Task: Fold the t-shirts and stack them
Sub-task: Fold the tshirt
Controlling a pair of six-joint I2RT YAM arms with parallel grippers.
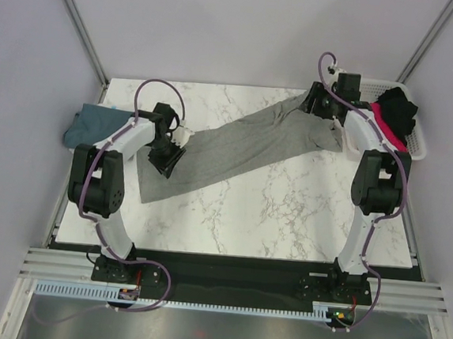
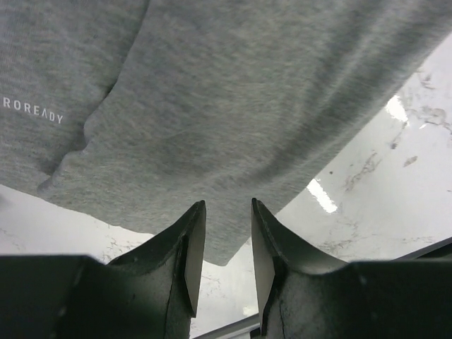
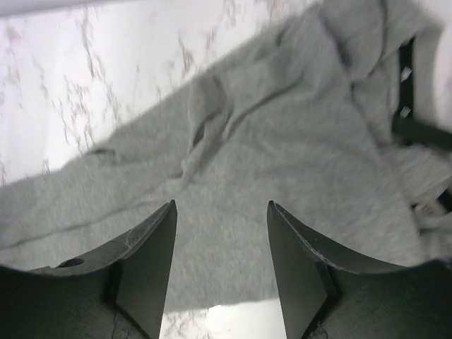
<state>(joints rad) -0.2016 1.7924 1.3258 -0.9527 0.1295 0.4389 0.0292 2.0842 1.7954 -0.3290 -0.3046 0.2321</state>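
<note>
The grey t-shirt (image 1: 244, 147) is spread as a long diagonal band across the marble table (image 1: 286, 214), one end low on the left and the other bunched near the far right corner. It is drawn out lengthwise but not flat: creases and a rumpled sleeve are seen in the right wrist view, so it is judged that smoothing is needed before any fold can be made. The small white chest logo (image 2: 32, 113) is seen face up in the left wrist view.

The left gripper (image 2: 226, 212) is held low over the lower left end of the shirt. Its jaws are parted only a little, and a cloth edge is seen through the gap, lying smooth; no cloth is seen pinched. That posture is taken to suit a pinch at the hem.

The right gripper (image 3: 220, 212) is held above the crumpled far end with its jaws spread wide and nothing between them, probably so that a fresh hold can be chosen.

A dusty teal-blue t-shirt (image 1: 87, 126) is set at the far left edge of the table, apparently as the start of the stack. A black t-shirt (image 1: 398, 109) and a pink one (image 1: 382, 120) are kept in the white basket (image 1: 419, 143) beside the right arm, not yet folded.
</note>
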